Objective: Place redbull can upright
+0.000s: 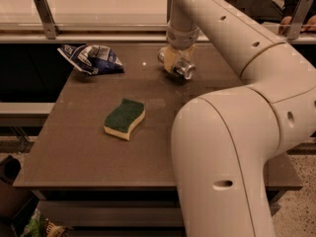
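Camera view shows the tool point(174, 64), beyond the green sponge point(124, 118), seemingly clamped on the sideways redbull can point(183, 70); next it needs tipping upright.

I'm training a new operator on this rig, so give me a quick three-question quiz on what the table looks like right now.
1. True or false: the redbull can stands upright on the table.
2. Which thing lies nearest the table's front edge? A) the snack bag B) the green sponge C) the redbull can
3. Fill in: the gripper, at the table's rear, is closed on the ____.

Key
1. False: the can is tipped on its side in the gripper, one shiny round end facing the camera.
2. B
3. redbull can
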You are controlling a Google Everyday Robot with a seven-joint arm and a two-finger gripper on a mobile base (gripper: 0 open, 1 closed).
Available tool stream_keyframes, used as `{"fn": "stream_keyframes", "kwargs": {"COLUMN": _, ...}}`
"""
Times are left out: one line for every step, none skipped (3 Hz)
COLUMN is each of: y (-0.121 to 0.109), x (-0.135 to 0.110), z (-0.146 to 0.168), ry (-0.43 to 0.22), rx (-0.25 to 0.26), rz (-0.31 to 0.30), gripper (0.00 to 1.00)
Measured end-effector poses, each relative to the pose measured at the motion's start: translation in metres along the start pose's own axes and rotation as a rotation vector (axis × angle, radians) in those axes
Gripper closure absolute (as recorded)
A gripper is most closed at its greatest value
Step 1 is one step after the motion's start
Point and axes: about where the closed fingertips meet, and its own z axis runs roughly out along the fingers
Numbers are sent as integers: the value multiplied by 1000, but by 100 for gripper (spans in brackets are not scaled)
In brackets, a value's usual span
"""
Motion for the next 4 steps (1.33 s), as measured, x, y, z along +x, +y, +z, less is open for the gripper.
{"fn": "stream_keyframes", "kwargs": {"y": -14, "x": -1, "z": -10, "ry": -84, "rx": -35, "rz": 1, "gripper": 100}}
{"fn": "stream_keyframes", "kwargs": {"y": -22, "x": -6, "z": -22, "ry": -191, "rx": -97, "rz": -26, "gripper": 100}}
{"fn": "stream_keyframes", "kwargs": {"y": -28, "x": -5, "z": -40, "ry": -262, "rx": -129, "rz": -48, "gripper": 100}}
{"fn": "stream_keyframes", "kwargs": {"y": -34, "x": 2, "z": -58, "ry": -327, "rx": -141, "rz": -52, "gripper": 100}}
